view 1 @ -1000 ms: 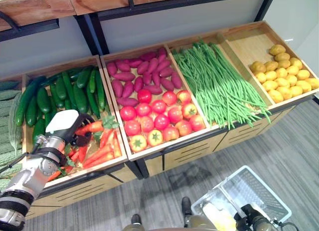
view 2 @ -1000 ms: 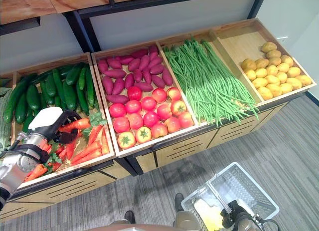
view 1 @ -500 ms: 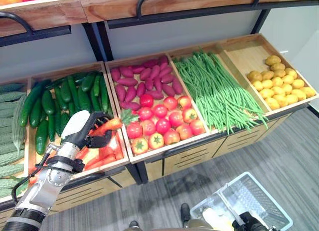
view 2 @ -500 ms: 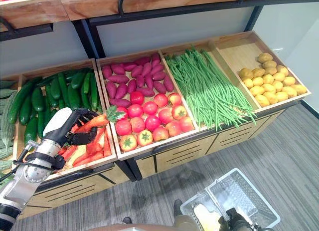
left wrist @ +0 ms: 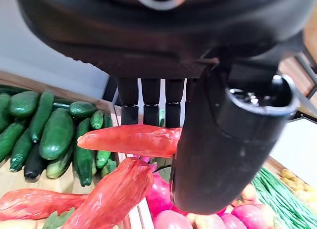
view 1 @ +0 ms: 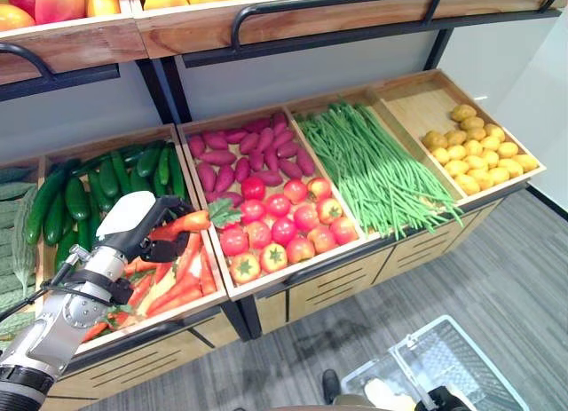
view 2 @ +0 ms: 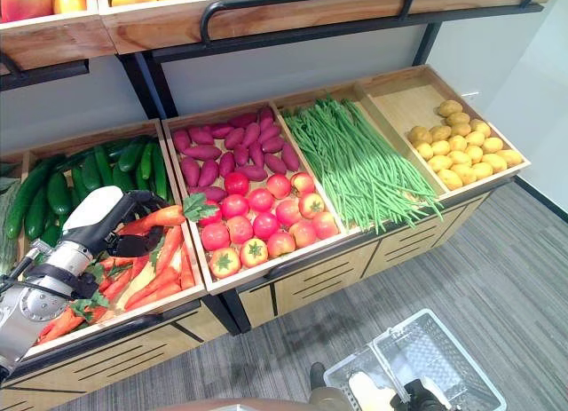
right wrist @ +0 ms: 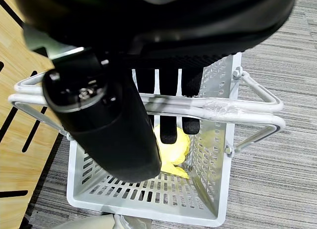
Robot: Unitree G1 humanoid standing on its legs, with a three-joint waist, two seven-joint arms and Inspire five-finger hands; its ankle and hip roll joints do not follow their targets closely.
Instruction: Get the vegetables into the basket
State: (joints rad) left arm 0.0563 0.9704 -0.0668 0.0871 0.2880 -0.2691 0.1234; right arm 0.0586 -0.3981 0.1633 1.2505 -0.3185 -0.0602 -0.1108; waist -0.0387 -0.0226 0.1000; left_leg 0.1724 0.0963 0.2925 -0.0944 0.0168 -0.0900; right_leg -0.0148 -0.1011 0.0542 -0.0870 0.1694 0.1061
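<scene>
My left hand [view 1: 133,226] is shut on an orange carrot [view 1: 183,222] with a green leafy top, held just above the carrot pile [view 1: 173,282] in the wooden crate. In the left wrist view the carrot [left wrist: 131,140] lies between the fingers and thumb [left wrist: 223,150]. The leafy end reaches over the divider towards the tomatoes [view 1: 284,229]. A white wire basket [view 2: 439,353] hangs low on the right above the floor. My right hand [right wrist: 106,122] is shut on its two handles [right wrist: 208,109]. Yellow items [right wrist: 174,146] lie inside the basket.
The long wooden stand holds cucumbers [view 1: 98,180], purple sweet potatoes [view 1: 248,149], green beans [view 1: 377,167] and yellow potatoes [view 1: 475,149] in separate crates. An upper shelf [view 1: 222,16] with fruit overhangs the back. Grey floor [view 1: 497,278] lies in front.
The left hand has carried the carrot up and to the right, still over the carrot pile. The camera has tilted up, showing more of the upper shelf.
</scene>
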